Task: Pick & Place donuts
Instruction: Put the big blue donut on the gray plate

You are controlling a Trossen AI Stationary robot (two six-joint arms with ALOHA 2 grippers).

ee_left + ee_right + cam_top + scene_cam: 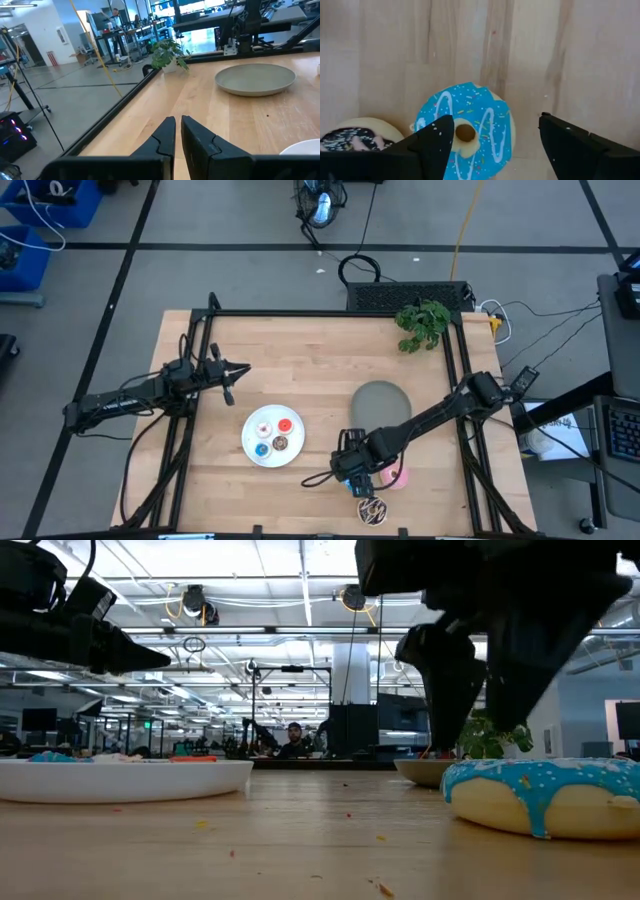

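The blue sprinkled donut (470, 112) lies flat on the wooden table near its front edge. My right gripper (495, 122) hangs open just above it, pointing steeply down; in the low view its fingers (455, 690) end a little above the donut (545, 795). The chocolate donut (355, 137) lies beside it, nearer the front edge (372, 511), and the pink donut (397, 476) lies at the gripper's right. Several tiny donuts sit on the white plate (252, 442). My left gripper (177, 127) waits shut and level over the table's left part (232, 377).
The gray plate (382, 400) stands empty behind the right gripper. A small green plant (422, 323) is at the far right corner. Black frame rails (330, 312) run along the table's far, left and right sides. Bare wood lies between the two plates and the far rail.
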